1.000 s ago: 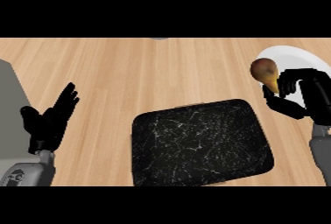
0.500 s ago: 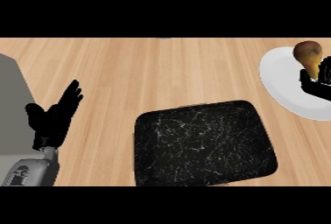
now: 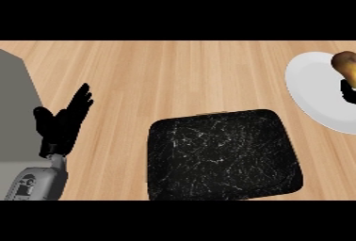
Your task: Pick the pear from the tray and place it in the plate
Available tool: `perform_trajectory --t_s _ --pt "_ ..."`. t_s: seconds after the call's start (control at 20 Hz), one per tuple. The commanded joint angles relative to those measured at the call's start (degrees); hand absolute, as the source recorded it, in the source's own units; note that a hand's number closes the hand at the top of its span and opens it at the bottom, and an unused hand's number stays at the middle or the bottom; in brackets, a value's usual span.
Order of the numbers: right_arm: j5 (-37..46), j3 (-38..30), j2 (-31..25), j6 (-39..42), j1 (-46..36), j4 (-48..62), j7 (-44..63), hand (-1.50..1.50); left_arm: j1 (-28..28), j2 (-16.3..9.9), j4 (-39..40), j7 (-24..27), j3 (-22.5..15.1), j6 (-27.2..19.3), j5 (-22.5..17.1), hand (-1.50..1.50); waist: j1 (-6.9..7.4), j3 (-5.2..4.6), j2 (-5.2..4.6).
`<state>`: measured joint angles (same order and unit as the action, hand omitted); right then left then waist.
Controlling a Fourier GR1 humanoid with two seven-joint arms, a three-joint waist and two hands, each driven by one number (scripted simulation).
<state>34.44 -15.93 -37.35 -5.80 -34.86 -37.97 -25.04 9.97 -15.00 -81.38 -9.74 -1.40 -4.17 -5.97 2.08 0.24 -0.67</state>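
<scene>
Countertop (image 3: 188, 75) of light wood fills the view. Black tray (image 3: 222, 155) sits low centre, with nothing on it. White plate (image 3: 316, 99) is at the right edge, cut off by the frame. Left hand (image 3: 62, 124) rests open at the left, fingers spread and up, near a grey block (image 3: 17, 108). Pear (image 3: 345, 63) is over the plate's far part, at the frame edge. Right hand (image 3: 346, 90) shows only as a black sliver below the pear; cannot tell its state. Judgement: placing step, nearly done. Lower the pear onto the plate's middle, then let go so it doesn't roll off.
</scene>
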Motion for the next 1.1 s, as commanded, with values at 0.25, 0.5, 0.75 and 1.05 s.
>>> perform_trajectory --t_s 0.25,0.5,0.75,1.05 --pt "1.5 0.4 -3.5 9.1 -8.1 19.3 -8.4 -1.50 2.0 1.2 2.7 2.2 0.0 0.1 1.3 0.00 0.38 -0.05 -0.46" --pt "-3.6 -5.0 -3.2 5.7 -7.7 19.4 -20.0 -1.50 0.6 -0.6 -1.2 -0.7 1.0 1.0 0.5 0.00 0.32 0.06 -0.21" --pt "-11.2 -9.7 -5.2 20.4 -10.6 18.4 -29.1 -1.50 -1.4 0.4 1.8 2.8 1.2 0.9 1.1 0.00 -1.09 -0.10 0.30" --pt "-16.8 -14.2 -8.8 32.6 -14.9 24.7 -16.1 -1.50 -0.9 0.7 0.1 0.1 1.0 0.3 1.6 0.00 -1.10 -0.18 0.45"
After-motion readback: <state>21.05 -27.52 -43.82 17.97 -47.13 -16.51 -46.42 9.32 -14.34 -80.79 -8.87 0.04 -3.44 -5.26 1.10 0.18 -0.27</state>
